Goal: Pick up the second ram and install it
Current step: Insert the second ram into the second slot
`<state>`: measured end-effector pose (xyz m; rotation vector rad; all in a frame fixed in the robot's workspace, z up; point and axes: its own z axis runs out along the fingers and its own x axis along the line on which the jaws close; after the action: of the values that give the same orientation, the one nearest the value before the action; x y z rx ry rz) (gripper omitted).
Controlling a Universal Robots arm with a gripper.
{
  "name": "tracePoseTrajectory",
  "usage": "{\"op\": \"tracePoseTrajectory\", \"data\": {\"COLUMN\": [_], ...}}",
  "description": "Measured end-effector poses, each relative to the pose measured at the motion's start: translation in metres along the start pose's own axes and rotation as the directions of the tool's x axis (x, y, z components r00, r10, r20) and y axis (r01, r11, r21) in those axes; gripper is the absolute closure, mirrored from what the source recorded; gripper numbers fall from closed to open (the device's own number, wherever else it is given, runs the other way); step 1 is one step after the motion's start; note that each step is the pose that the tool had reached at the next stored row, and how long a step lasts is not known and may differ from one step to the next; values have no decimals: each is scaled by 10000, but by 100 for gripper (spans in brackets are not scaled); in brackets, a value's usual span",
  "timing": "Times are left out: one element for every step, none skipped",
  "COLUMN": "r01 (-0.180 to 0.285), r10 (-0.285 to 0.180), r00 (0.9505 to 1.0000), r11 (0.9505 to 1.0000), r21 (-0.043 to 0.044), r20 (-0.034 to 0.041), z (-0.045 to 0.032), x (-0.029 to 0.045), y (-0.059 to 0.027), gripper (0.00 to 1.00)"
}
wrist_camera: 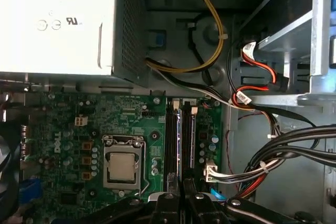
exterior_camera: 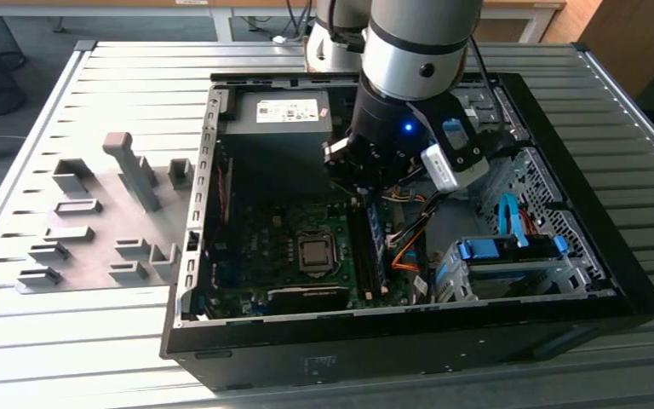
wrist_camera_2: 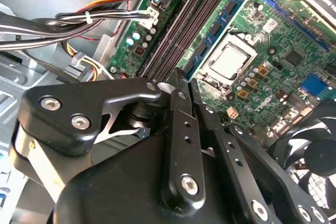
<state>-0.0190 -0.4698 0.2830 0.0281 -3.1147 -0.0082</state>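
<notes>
Black tower case (exterior_camera: pixel 599 281), open side up, on a slatted metal table (exterior_camera: pixel 111 341). At 9 o'clock from the case in the exterior view, a cluster of grey holder blocks (exterior_camera: pixel 100 230). Reaching down into the case, the silver and black arm (exterior_camera: pixel 418 51), with the claw (exterior_camera: pixel 364 198) low over the green motherboard (exterior_camera: pixel 253 256).

From the claw in the exterior view: memory slots (exterior_camera: pixel 368 256) at 6 o'clock, processor socket (exterior_camera: pixel 316 252) at 7 o'clock, blue drive cage (exterior_camera: pixel 509 251) at 4 o'clock.

Closer now, second wrist view: claw (wrist_camera_2: pixel 176 80) parked right at the near end of the slot bank (wrist_camera_2: pixel 181 30). Held on edge above that bank, not yet in a slot: the second ram (wrist_camera_2: pixel 215 29), blue-green with black chips, starting right at the claw's tip and running straight away from it. Claw shut, gripping it.

First wrist view: claw (wrist_camera: pixel 184 196) centred on the slots' end.
</notes>
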Motion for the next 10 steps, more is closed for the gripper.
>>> {"op": "tracePoseTrajectory", "data": {"r01": [0, -1, -3, -5, -10, -17, -28, -50, -69, -83], "r10": [0, 1, 3, 5, 10, 17, 28, 50, 69, 83], "r00": [10000, 10000, 10000, 10000, 10000, 10000, 10000, 10000, 10000, 10000], "r11": [10000, 10000, 10000, 10000, 10000, 10000, 10000, 10000, 10000, 10000], "r21": [1, -3, -4, -4, -3, -4, -3, -4, -5, -5], "r20": [-1, 1, 1, 0, 0, 1, 0, 1, 1, 1], "z": [0, 5, 18, 36, 53, 71, 90, 109, 127, 145], "x": [0, 0, 0, 0, 3, 6, 10, 14, 20, 24], "y": [0, 0, 1, 1, 1, 1, 0, -4, -7, -10], "gripper": [86, 86, 86, 86, 86, 86, 86, 86, 86, 86]}}
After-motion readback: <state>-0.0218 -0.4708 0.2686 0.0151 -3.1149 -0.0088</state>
